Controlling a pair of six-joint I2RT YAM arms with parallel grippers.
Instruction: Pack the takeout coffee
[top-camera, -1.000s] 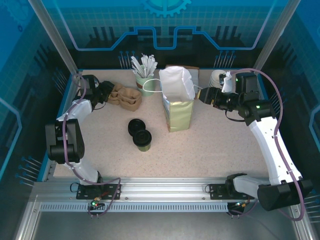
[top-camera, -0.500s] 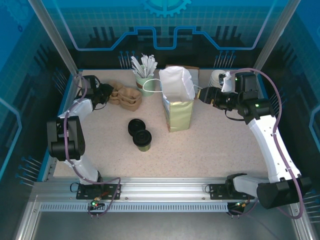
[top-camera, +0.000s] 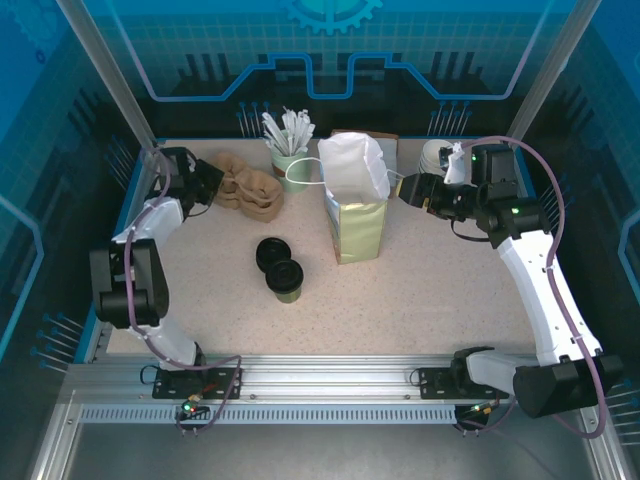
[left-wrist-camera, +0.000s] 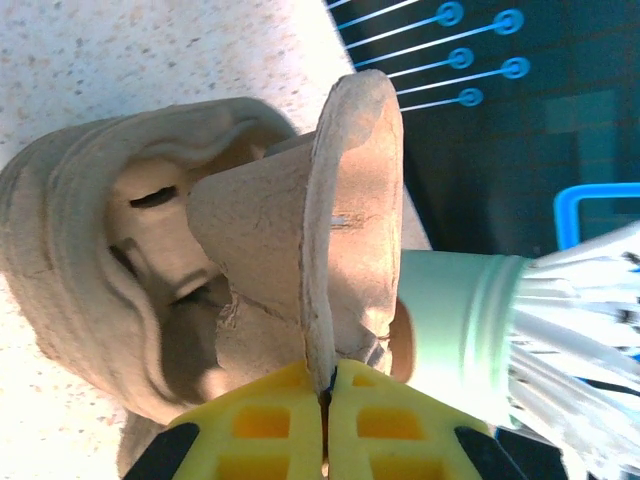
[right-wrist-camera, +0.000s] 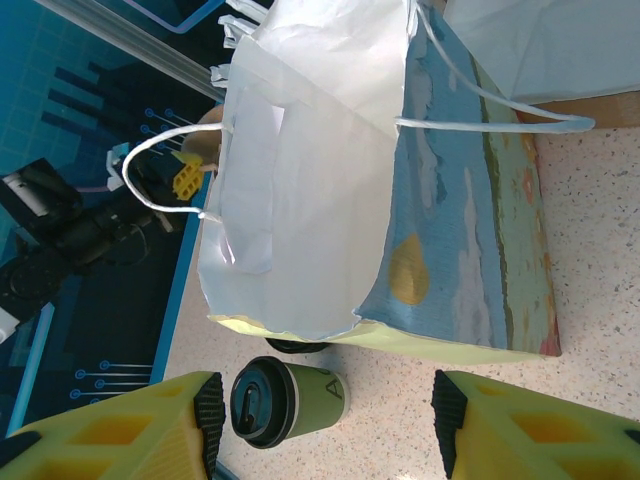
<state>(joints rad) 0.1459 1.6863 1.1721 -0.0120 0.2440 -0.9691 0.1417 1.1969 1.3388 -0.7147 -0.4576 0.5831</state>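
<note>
With our left tool (left-wrist-camera: 325, 385) clamped on the thin rim of the pulp cup carrier (left-wrist-camera: 200, 260) and our right tool (top-camera: 408, 188) open beside the paper bag (top-camera: 356, 225), the takeout coffee (top-camera: 286, 280) stands on the counter (top-camera: 420, 290) before the bag, and we risk tearing that rim.

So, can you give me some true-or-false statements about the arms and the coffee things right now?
1. The left fingers are shut on the cardboard cup carrier's rim. True.
2. The takeout coffee sits inside the paper bag. False: it stands on the tabletop, outside the bag.
3. The right fingers are open, holding nothing. True.
4. The takeout coffee is lidless. False: a black lid covers it.
</note>
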